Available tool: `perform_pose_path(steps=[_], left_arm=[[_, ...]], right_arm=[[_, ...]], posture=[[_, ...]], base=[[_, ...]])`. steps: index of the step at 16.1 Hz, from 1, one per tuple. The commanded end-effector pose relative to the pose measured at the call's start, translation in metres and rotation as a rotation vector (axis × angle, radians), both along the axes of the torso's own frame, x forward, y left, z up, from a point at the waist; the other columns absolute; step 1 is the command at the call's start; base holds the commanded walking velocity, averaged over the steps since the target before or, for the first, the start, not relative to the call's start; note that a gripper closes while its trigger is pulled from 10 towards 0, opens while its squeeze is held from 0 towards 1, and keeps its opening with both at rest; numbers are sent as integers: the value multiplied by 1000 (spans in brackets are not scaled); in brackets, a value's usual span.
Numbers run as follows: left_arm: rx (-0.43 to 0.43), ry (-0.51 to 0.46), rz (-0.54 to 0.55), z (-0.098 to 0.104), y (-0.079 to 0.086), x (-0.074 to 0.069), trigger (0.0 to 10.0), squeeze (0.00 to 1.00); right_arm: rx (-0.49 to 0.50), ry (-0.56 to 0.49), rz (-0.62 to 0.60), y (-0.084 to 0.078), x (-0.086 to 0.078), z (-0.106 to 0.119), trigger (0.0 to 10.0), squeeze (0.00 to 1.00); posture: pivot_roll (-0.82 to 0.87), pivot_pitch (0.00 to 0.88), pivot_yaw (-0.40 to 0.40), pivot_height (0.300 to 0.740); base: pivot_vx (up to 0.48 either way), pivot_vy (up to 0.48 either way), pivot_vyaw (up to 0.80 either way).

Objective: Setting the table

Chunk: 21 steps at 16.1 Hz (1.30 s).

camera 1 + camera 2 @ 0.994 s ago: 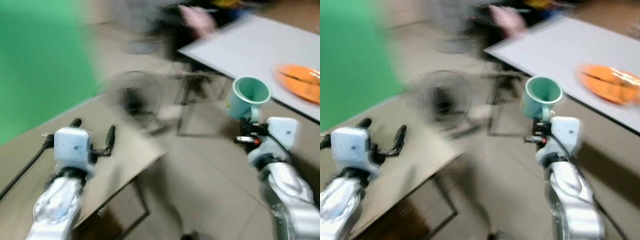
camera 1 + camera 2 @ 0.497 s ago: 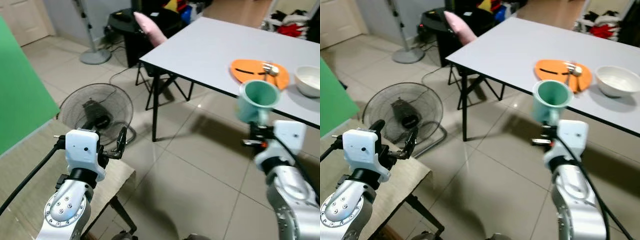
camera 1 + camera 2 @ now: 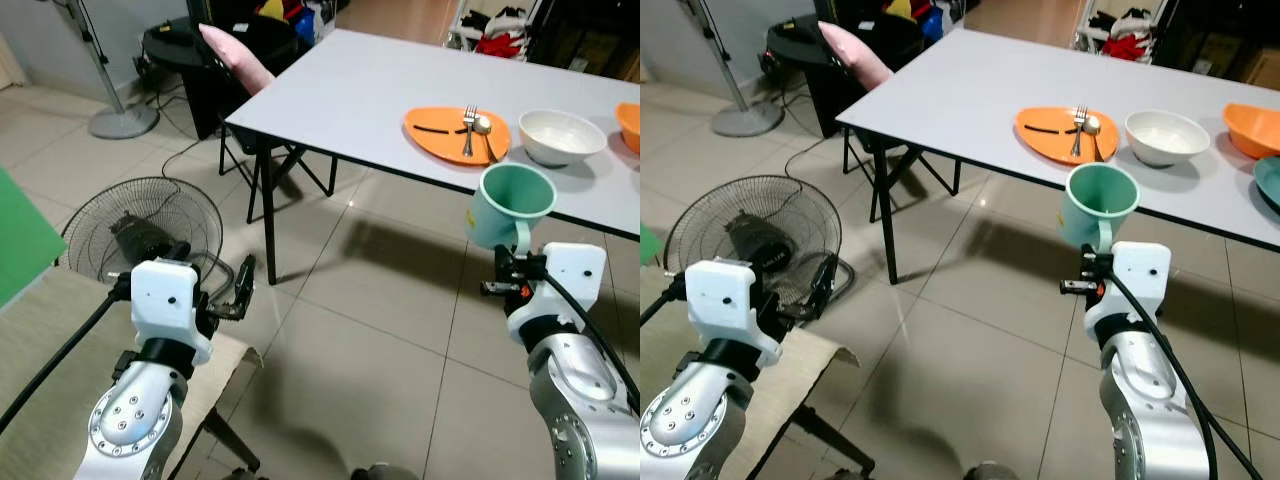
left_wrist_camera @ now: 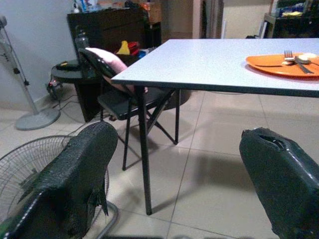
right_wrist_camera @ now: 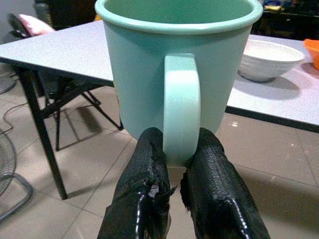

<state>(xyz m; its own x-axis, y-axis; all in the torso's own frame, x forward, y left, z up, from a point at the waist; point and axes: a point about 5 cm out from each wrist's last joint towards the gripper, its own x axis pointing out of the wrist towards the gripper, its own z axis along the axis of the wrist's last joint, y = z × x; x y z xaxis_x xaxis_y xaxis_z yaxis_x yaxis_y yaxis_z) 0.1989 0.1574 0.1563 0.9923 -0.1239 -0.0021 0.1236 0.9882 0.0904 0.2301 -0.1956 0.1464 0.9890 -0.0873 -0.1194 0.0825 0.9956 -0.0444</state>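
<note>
One mint-green mug (image 5: 179, 69), handle pinched, upright

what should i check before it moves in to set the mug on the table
1. Grip: right end effector pinches the handle of the green mug: ok.
2. Mug upright: ok.
3. Mug contents: empty: ok.
4. Landing spot: bare grey table left of the orange plate holding a fork and spoon: ok.
5. Left end effector open, holding nothing: ok.
6. Floor path: pedestal fan stands left, off the route: ok.
</note>
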Motion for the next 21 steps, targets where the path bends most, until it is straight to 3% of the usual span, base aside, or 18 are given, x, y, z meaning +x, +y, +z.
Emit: perform_pose_path(steps=[1, 4, 7, 11, 16, 18, 21], left_arm=[[-2, -11, -7, 2, 0, -1, 10000, 0], [-5, -8, -15, 2, -1, -2, 10000, 0], [-20, -10, -17, 2, -1, -3, 10000, 0], [19, -3, 17, 1, 3, -1, 10000, 0], [9, -20, 68, 3, 8, 6, 10000, 0], [-13, -39, 119, 5, 13, 9, 10000, 0], [36, -32, 119, 5, 19, 15, 10000, 0]], right_arm=[[-2, -29, 14, 3, 0, 7, 10000, 0], [-2, -24, 15, 3, 0, 6, 10000, 0], [-1, -24, 11, 2, 0, 6, 10000, 0], [-5, -4, 51, 6, 1, 4, 10000, 0], [-17, 52, 232, 25, 12, 2, 10000, 0], [-21, 36, 267, 32, 13, 5, 10000, 0], [-7, 28, 276, 39, 18, 7, 10000, 0]], posture=[[-69, 32, 3, 740], [-68, 29, 4, 740], [-69, 30, 7, 740], [-68, 35, 8, 740], [-70, 44, 11, 740], [-71, 48, 9, 740], [-65, 49, 7, 740]], base=[[0, 0, 0], [0, 0, 0], [0, 0, -800], [0, -101, -200], [0, -480, -100], [0, 0, 0], [0, 0, 0]])
